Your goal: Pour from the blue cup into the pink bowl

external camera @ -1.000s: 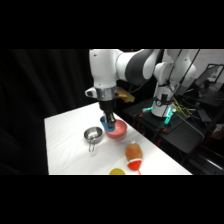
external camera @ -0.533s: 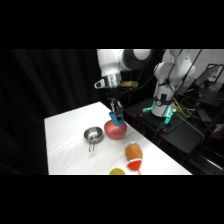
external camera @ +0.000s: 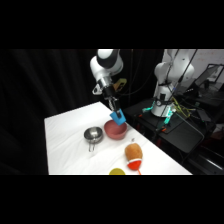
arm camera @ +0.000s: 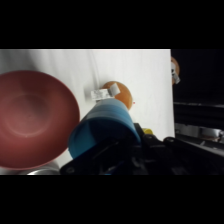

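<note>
The blue cup [external camera: 119, 118] hangs tilted just above the far right rim of the pink bowl [external camera: 115, 130], with my gripper [external camera: 115, 112] shut on it from above. In the wrist view the blue cup [arm camera: 102, 129] fills the lower middle, lying on its side, held in the black linkage at the bottom edge. The pink bowl [arm camera: 30, 117] spreads wide on the left of that view, its inside showing. I cannot see whether anything is coming out of the cup.
A small shiny metal bowl [external camera: 92, 134] stands left of the pink bowl. An orange-and-red cup-like object [external camera: 133, 154] lies nearer the table's front, with a yellow thing [external camera: 116, 171] at the front edge. Dark equipment with cables sits to the right.
The arm has swung right and turned its wrist, and the blue cup has gone from the bowl's left rim to tilted at its right rim.
</note>
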### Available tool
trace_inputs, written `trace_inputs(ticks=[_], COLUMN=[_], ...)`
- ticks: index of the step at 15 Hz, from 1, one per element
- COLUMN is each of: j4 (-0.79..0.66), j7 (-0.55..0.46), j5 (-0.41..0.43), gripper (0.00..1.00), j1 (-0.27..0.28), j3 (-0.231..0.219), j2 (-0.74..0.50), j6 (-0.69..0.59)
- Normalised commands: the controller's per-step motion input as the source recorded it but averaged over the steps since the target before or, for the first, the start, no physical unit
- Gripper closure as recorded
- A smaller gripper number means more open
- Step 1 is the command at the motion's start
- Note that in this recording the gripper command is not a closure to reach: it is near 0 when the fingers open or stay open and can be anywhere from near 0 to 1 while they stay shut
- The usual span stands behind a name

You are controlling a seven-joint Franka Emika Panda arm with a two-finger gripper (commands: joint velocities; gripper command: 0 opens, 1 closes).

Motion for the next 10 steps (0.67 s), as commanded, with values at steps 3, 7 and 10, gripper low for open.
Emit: trace_inputs(ticks=[3,7,10], j4=[0.57,0.51,0.44], j7=[-0.32,-0.21,-0.12], j5=[0.365,0.335,0.270], gripper=[0.14,0.14,0.14], j1=[-0.238,-0.228,-0.210], j3=[-0.009,0.037,0.045], j2=[0.57,0.51,0.38], j6=[-0.64,-0.57,-0.57])
